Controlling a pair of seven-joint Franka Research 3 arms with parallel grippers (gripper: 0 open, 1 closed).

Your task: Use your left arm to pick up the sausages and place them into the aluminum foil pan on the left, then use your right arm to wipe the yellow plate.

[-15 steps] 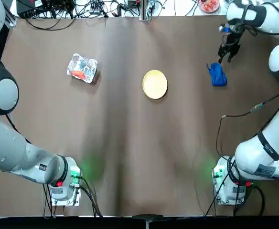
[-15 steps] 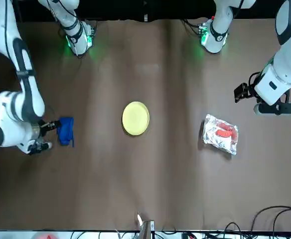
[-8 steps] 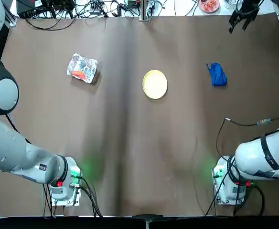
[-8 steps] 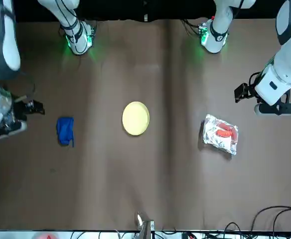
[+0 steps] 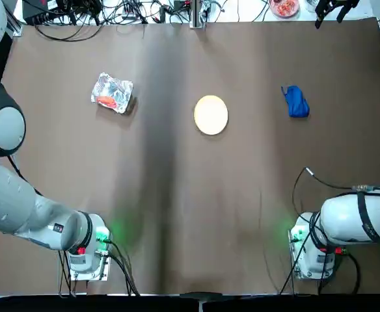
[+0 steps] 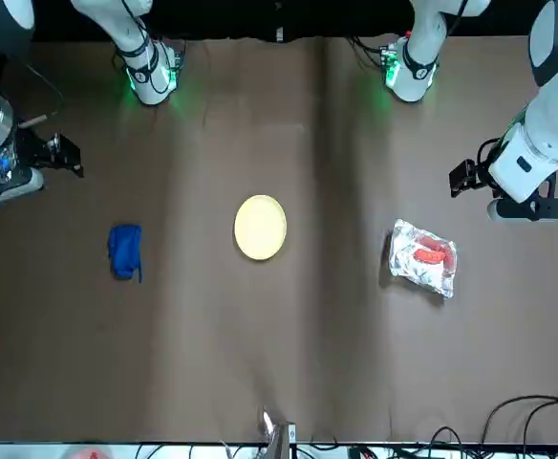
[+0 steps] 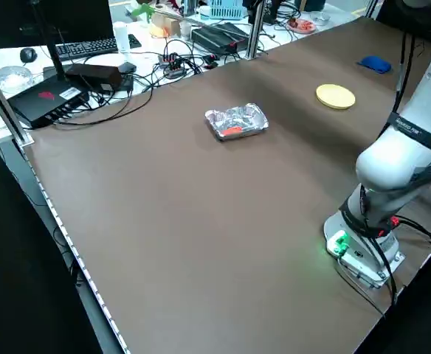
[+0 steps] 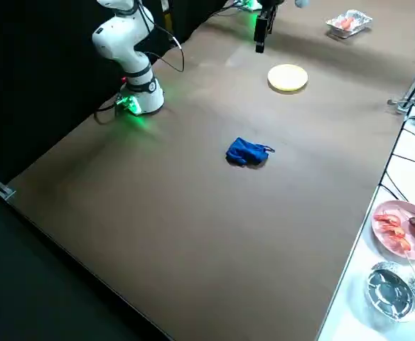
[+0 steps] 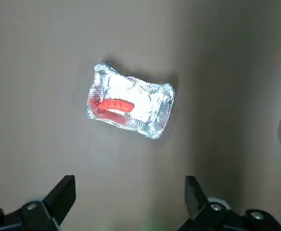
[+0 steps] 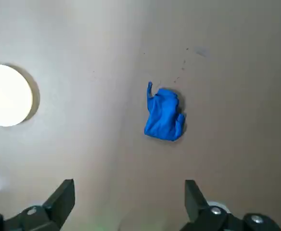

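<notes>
Sausage [image 9: 116, 105] lies flat inside the aluminum foil pan [image 9: 156, 111], whose raised walls should keep it from rolling; I judge the loading step complete. The left pincer [image 9: 130, 179] is raised over the left side of the table [image 5: 242, 195], fingers apart, nothing between them. The right pincer [image 10: 130, 182] is raised over the right side, likewise spread and unloaded, having drawn back from the blue cloth [image 10: 164, 115]. The cloth lies bunched on the right, giving me folds to clamp. The yellow plate [image 6: 260, 228] lies flat between pan and cloth, within probable reach for wiping; light pressure should limit sliding.
</notes>
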